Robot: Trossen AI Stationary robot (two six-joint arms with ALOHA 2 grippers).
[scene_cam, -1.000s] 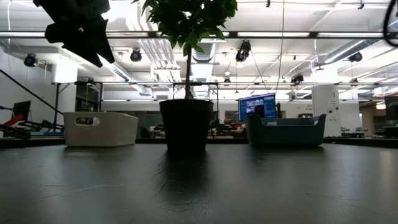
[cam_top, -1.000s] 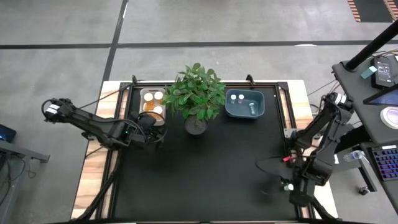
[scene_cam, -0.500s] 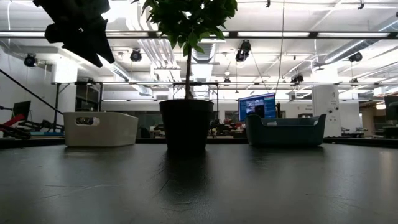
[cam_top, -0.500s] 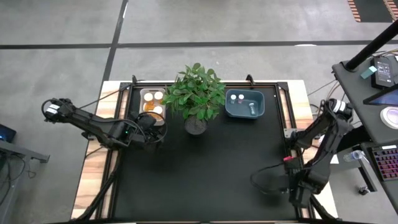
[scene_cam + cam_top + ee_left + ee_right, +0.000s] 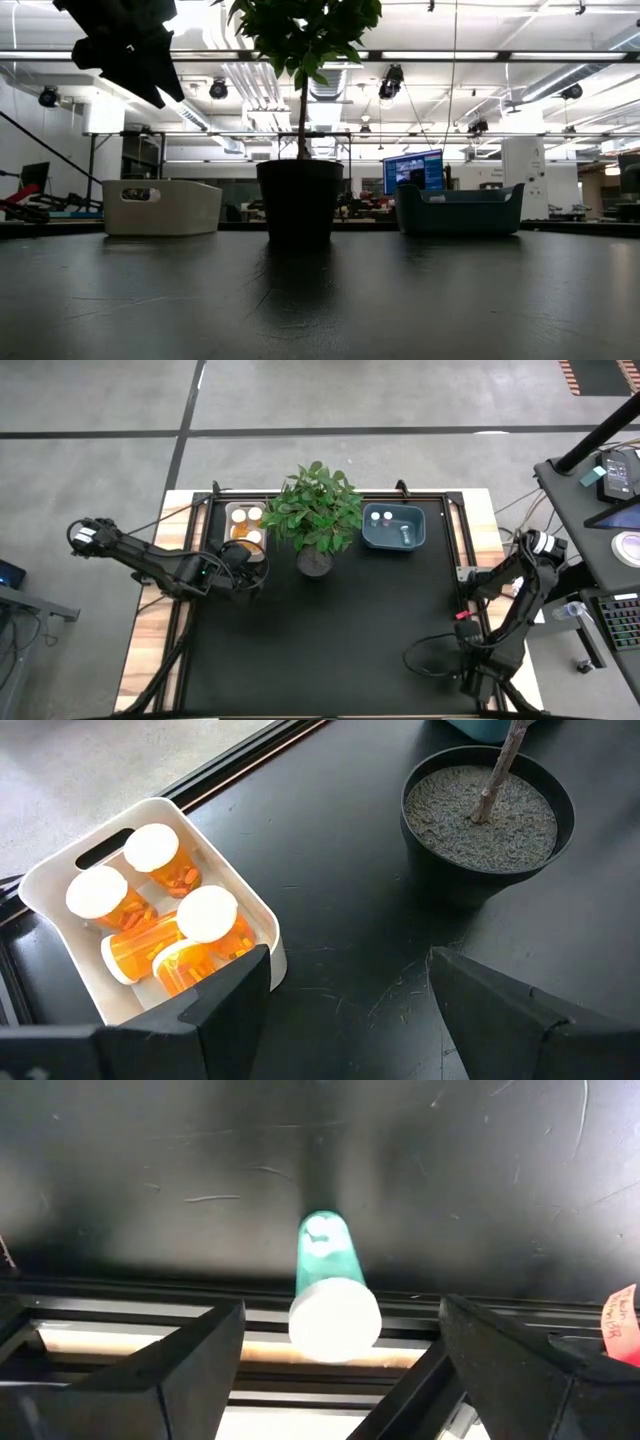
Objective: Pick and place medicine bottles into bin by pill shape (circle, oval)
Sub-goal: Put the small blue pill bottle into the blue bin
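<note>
While my left end effector hangs above the black bench just in front of the white bin, I see its two fingers spread wide apart with nothing between them. That white bin sits at the far left of the mat, and through the left wrist camera I count orange bottles with white caps inside it, some upright and at least one lying on its side. The potted plant stands beside the bin at the middle of the far edge, its dark pot filled with grey soil.

On the other side of the plant I have the blue bin, with a few small pale bottles lying in it.

My right end effector is down at the near right corner of the bench, fingers parted wide. Between and beyond them a green bottle with a white cap stands upright on the black mat, near the bench's edge rail; the fingers stand to either side of it without touching.

In the low camera I see both bins and the pot across the mat.
</note>
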